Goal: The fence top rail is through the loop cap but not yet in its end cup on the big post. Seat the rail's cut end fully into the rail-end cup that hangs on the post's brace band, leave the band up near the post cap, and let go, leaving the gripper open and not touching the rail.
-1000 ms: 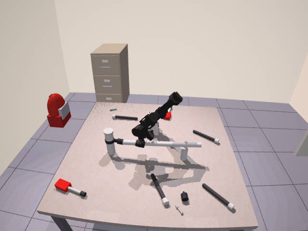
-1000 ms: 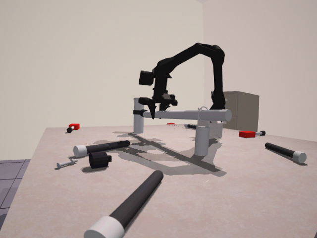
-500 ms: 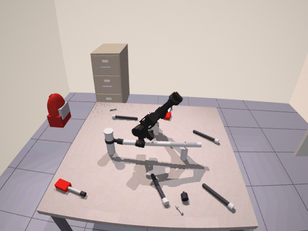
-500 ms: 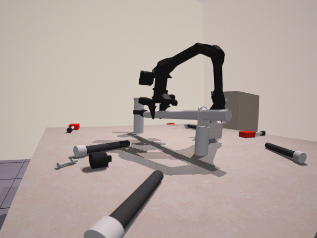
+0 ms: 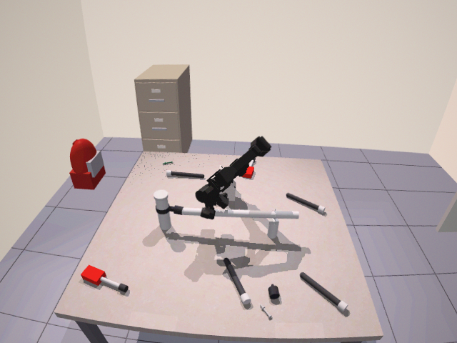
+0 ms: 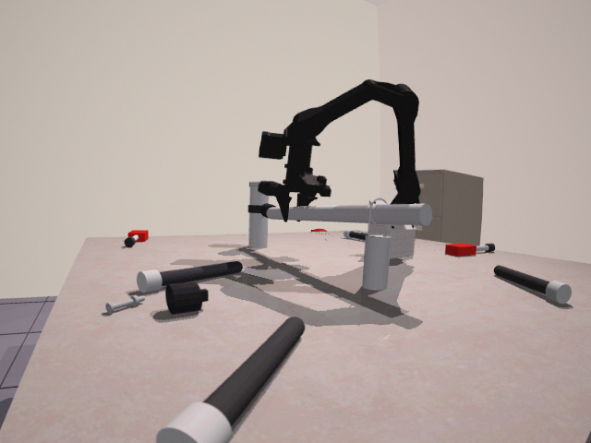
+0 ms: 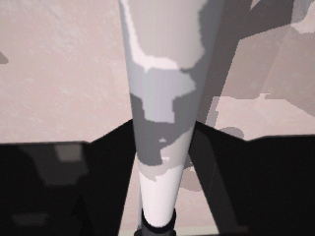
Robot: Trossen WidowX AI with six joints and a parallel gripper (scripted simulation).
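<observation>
The white top rail (image 5: 254, 214) (image 6: 333, 213) (image 7: 164, 103) runs level through the loop cap (image 5: 273, 214) (image 6: 371, 212) on the short post (image 5: 273, 229) (image 6: 376, 262). Its left end meets the black rail-end cup (image 5: 178, 209) (image 6: 268, 209) (image 7: 158, 230), with the cut end hidden at or inside the mouth; how deep it sits I cannot tell. The cup hangs on the brace band (image 5: 162, 210) (image 6: 255, 209), on the upper part of the big post (image 5: 164, 221) (image 6: 258, 233), below its cap. My gripper (image 5: 208, 213) (image 6: 292, 217) (image 7: 159, 123) is shut on the rail, a short way from the cup.
Black rods with white ends lie on the table (image 5: 147, 295), two in front (image 5: 235, 280) (image 5: 323, 291), one at right (image 5: 304, 202) and one behind (image 5: 186, 174). A black ring clamp (image 5: 273, 291) and a bolt (image 5: 265, 311) lie in front. Red-headed tools lie front left (image 5: 93, 274) and behind (image 5: 248, 172).
</observation>
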